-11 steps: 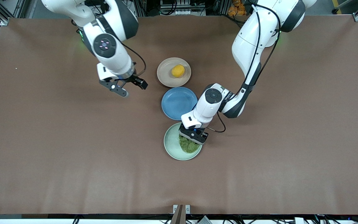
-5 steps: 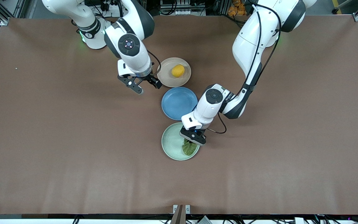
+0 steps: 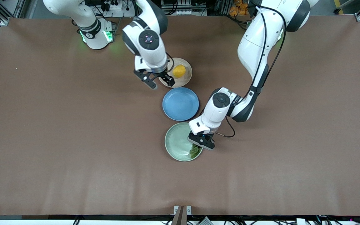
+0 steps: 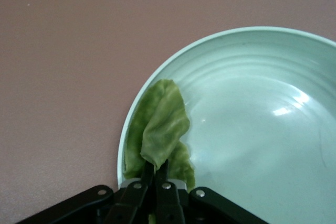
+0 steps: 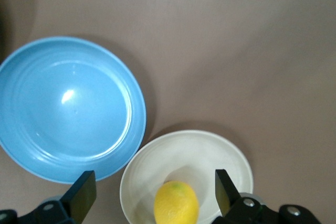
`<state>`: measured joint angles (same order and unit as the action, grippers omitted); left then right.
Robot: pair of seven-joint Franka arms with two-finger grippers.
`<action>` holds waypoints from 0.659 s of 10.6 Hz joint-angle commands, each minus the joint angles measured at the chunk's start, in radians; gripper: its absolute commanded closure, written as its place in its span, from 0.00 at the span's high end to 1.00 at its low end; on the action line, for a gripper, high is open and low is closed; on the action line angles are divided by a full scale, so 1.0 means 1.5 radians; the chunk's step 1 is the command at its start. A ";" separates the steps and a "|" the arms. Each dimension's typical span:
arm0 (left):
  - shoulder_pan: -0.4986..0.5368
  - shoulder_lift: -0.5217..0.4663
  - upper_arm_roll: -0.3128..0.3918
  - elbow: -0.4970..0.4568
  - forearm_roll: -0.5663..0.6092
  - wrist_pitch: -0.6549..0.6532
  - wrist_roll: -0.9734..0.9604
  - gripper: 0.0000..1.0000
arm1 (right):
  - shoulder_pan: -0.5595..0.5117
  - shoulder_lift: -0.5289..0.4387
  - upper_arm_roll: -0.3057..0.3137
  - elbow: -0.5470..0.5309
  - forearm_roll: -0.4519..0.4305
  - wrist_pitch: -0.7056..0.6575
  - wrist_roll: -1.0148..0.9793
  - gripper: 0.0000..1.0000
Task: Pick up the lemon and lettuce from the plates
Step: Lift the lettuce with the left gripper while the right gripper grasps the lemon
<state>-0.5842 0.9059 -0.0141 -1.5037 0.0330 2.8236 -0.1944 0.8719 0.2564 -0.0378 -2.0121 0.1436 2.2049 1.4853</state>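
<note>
Left end effector (image 4: pixel 155 182), clamped on the lettuce (image 4: pixel 163 127) at the mint-green plate's (image 3: pixel 175 145) rim, needs to lift clear; right end effector (image 5: pixel 152 195), jaws spread, hovers over the lemon (image 5: pixel 176 203) on the cream plate (image 5: pixel 210 150), needing descent and closure.

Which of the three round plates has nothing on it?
The blue round plate in the middle: the cream plate holds the yellow lemon, the mint-green plate the green lettuce leaf.

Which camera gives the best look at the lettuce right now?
The left wrist view: the lettuce shows clearly in it, pinched in the left gripper over the mint plate's rim. The front view shows only a sliver under the gripper; the right wrist view shows none.
</note>
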 commanded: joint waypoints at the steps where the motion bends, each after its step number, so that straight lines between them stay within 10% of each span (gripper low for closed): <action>1: 0.001 -0.030 0.003 -0.017 0.016 -0.039 -0.007 0.00 | 0.063 0.041 -0.007 -0.010 0.009 0.083 0.086 1.00; 7: 0.011 -0.160 0.002 -0.010 0.008 -0.232 -0.006 0.00 | 0.111 0.068 -0.007 -0.045 0.008 0.133 0.114 1.00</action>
<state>-0.5804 0.7494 -0.0139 -1.4925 0.0330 2.5688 -0.1955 1.0041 0.3677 -0.0380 -2.0383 0.1442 2.3625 1.6300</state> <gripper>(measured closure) 0.969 0.000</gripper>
